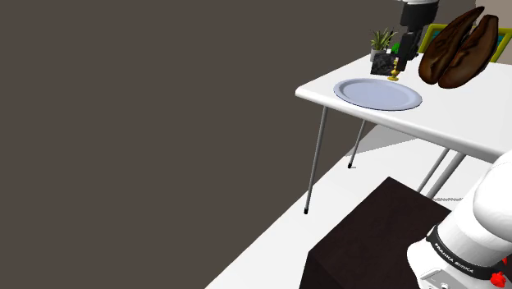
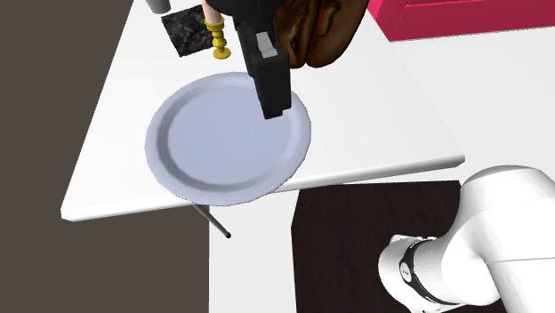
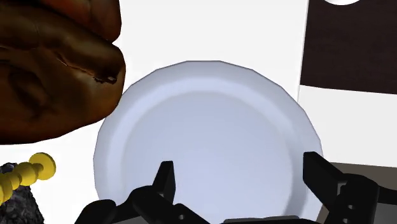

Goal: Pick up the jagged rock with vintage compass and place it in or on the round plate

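Observation:
The jagged rock (image 2: 187, 28) is a dark speckled block with a beaded gold stem (image 2: 219, 40) at its side. It stands on the white table (image 2: 382, 116), just behind the round pale blue-grey plate (image 2: 227, 138). My black gripper (image 2: 274, 107) hangs above the plate's far side, close to the rock and apart from it. In the wrist view the gripper (image 3: 242, 181) is open over the plate (image 3: 203, 127) with nothing between its fingers. The gold stem (image 3: 28, 173) and a corner of the rock (image 3: 16, 203) lie off to one side. In the shoulder view the rock (image 1: 383, 64) sits beyond the plate (image 1: 377, 93).
A large brown wrinkled lump (image 1: 458, 49) lies on the table right beside the plate and gripper. A small potted plant (image 1: 381, 39) stands behind the rock. A magenta box (image 2: 462, 18) sits at the table's far end. The dark stand (image 2: 374, 240) is below the table's near edge.

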